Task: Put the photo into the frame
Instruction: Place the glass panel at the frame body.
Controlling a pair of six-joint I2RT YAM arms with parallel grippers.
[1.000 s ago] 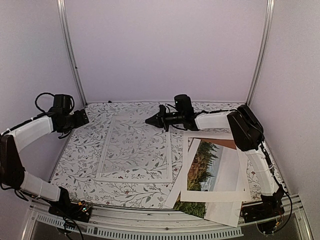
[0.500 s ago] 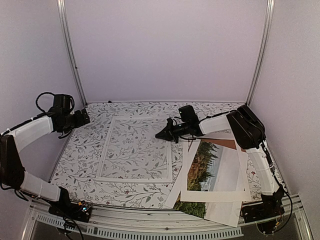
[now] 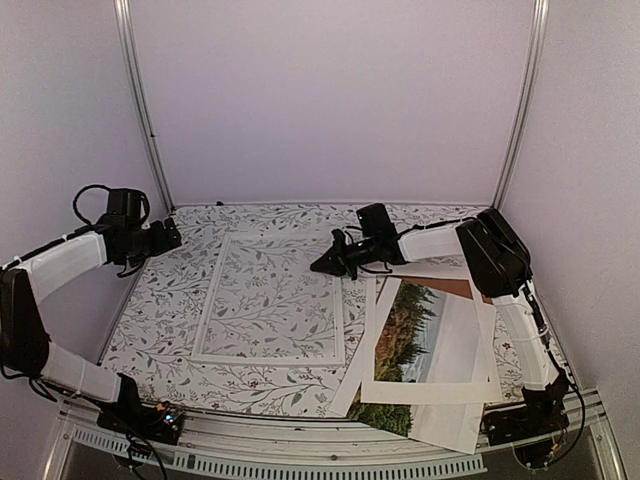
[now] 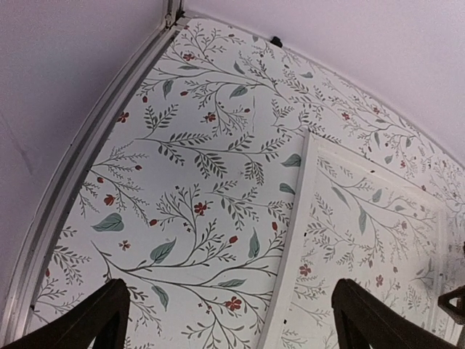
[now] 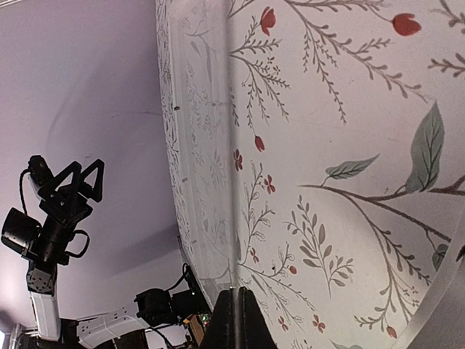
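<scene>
The frame [image 3: 338, 300], a narrow white border around a clear pane, lies flat left of centre; its border [image 4: 294, 225] also crosses the left wrist view. To its right lies the photo [image 3: 410, 325], conifers and pale sky, mostly under a white mat. My right gripper [image 3: 318, 268] is shut, its tip low at the frame's right edge near the far corner. In the right wrist view its fingers [image 5: 234, 320] pinch the edge of the frame's clear pane. My left gripper [image 3: 170, 235] hovers open beyond the frame's far left corner, empty [image 4: 236, 323].
A white mat [image 3: 480, 350] with a cut-out window lies over the photo. A brown backing board [image 3: 450, 286] peeks out behind it. The floral tabletop [image 3: 160, 320] is walled on three sides, with metal posts [image 3: 145, 120] in the far corners.
My right gripper has swung right and toward me, coming down to the frame's right edge, and stayed shut. The left arm has hardly moved.
</scene>
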